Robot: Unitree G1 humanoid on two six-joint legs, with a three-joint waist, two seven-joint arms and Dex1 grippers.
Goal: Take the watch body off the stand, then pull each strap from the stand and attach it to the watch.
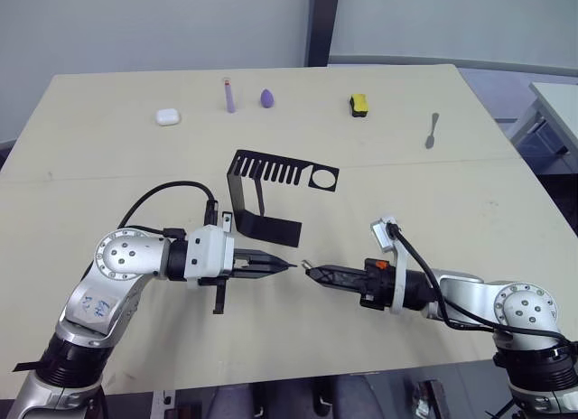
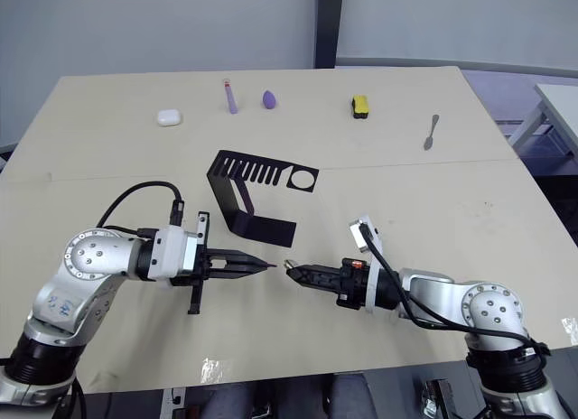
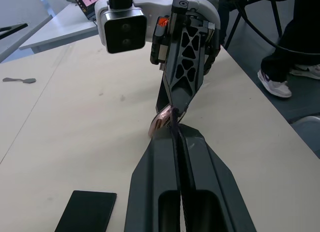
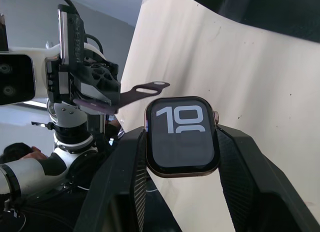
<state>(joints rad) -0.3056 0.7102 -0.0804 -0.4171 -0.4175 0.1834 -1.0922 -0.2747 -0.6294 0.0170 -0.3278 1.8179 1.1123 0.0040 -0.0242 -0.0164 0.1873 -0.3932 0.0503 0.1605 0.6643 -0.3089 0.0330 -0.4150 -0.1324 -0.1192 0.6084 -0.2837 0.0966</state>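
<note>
Two black fingers [image 4: 182, 192], rounded-square watch body [image 4: 182, 136]

The stand [image 1: 262, 193] sits mid-surface [image 1: 470, 202]. At its 6 o'clock the left gripper [image 1: 291, 265] and right gripper [image 1: 307, 270] meet tip to tip. Along the far edge, 11 to 2 o'clock, lie five small items

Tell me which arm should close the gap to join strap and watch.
Left, probably. The left gripper is shut on a strap, its free end pointing at the watch body. The right gripper clamps the case, so it should hold steady.
</note>
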